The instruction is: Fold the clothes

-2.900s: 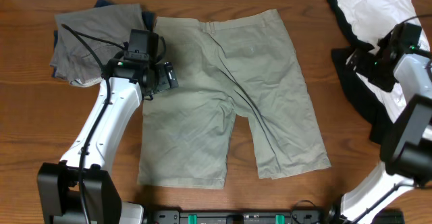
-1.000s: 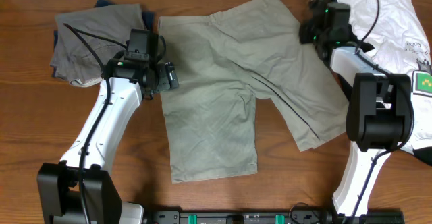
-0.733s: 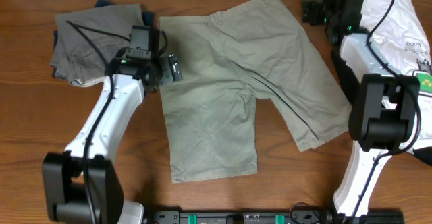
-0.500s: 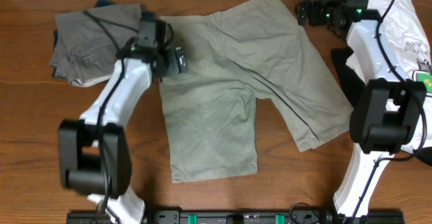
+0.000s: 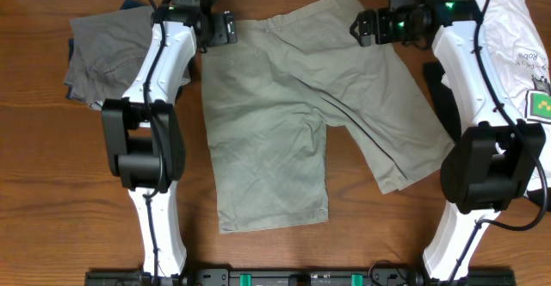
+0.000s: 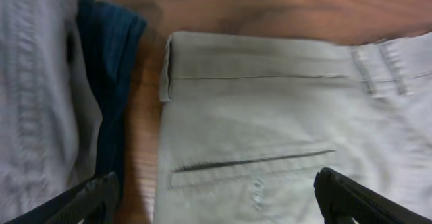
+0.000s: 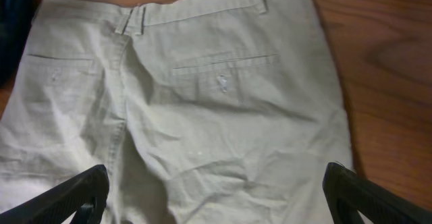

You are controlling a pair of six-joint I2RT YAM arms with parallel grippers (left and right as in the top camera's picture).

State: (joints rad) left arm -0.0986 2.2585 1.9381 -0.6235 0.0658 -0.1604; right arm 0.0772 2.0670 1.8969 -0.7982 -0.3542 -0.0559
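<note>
left gripper and right gripper both open, at shorts' 11 and 1 o'clock corners; i'd pinch both evenly, then fold toward 6.

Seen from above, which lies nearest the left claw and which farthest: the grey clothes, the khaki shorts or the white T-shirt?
From the left gripper, overhead view:
1. The khaki shorts: right beside it, at their waistband corner.
2. The grey clothes: on its left, at the table's left end.
3. The white T-shirt: far right corner.
</note>
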